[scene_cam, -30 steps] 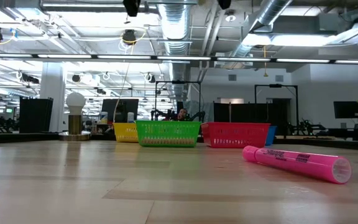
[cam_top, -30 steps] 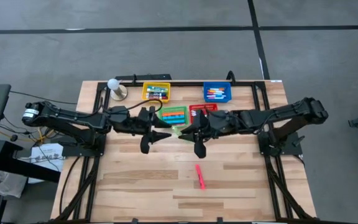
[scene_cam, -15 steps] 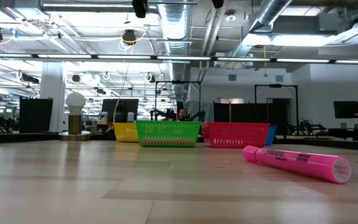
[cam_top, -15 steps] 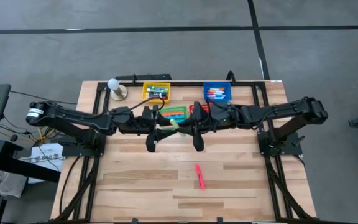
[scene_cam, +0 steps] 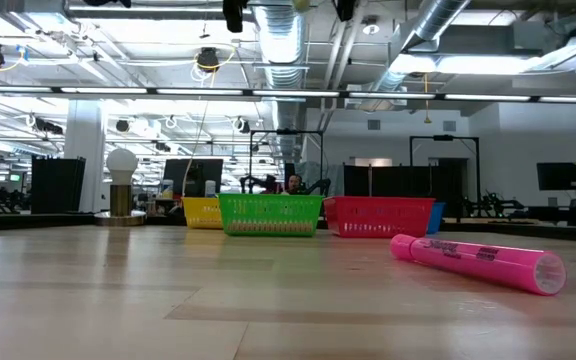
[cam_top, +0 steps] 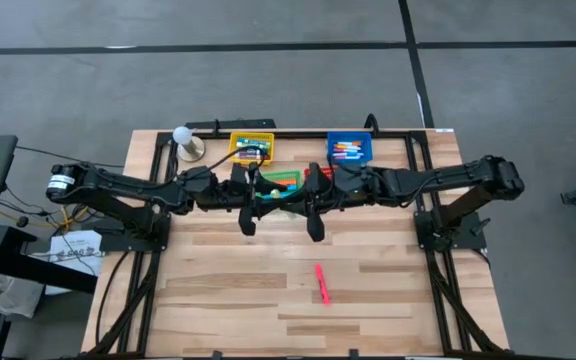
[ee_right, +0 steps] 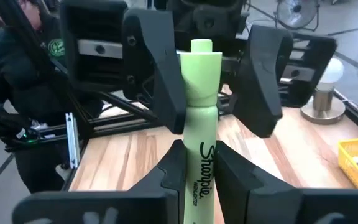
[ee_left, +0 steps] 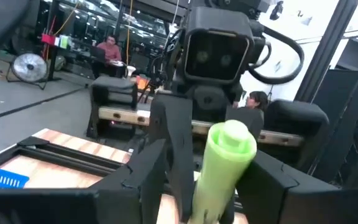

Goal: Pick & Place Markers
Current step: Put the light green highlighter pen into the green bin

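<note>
Four baskets (cam_top: 349, 149) hold markers (cam_top: 346, 152); one pink marker (cam_top: 321, 283) outside

From above, the arms cover most of the red basket (cam_top: 320, 173), so what lies inside cannot be told. The pens in the yellow basket (cam_top: 251, 148) and blue basket (cam_top: 349, 150) are too small to count. In the low view, the blue basket is nearly hidden behind the red one.

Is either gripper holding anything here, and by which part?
The right gripper holds a yellow-green marker by its printed barrel; the left gripper's open jaws flank its cap end.
</note>
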